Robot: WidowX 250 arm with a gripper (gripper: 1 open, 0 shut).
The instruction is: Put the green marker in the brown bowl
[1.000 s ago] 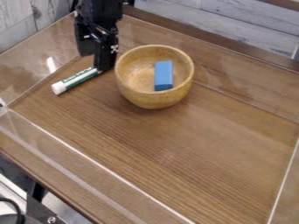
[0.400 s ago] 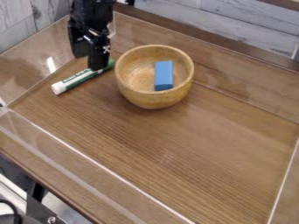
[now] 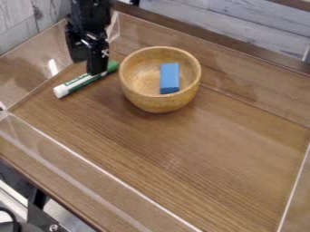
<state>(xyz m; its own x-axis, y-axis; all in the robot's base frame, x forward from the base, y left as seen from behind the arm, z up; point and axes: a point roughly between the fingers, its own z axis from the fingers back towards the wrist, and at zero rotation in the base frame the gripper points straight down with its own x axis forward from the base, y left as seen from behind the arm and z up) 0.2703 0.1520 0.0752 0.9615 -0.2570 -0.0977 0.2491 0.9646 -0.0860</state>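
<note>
The green marker (image 3: 80, 82) lies flat on the wooden table left of the brown bowl (image 3: 160, 82), its white barrel pointing toward the front left and its green end toward the bowl. A blue rectangular block (image 3: 169, 77) rests inside the bowl. My black gripper (image 3: 92, 56) hangs just above the marker's middle, at the back left. Its fingers point down and stand open with nothing between them.
The table (image 3: 182, 154) is a brown wood surface with a raised clear rim (image 3: 36, 136) around it. A pale wall of planks (image 3: 242, 27) runs behind the back edge.
The gripper has shifted left, away from the bowl and over the marker's middle. Marker, bowl and block have not moved.
</note>
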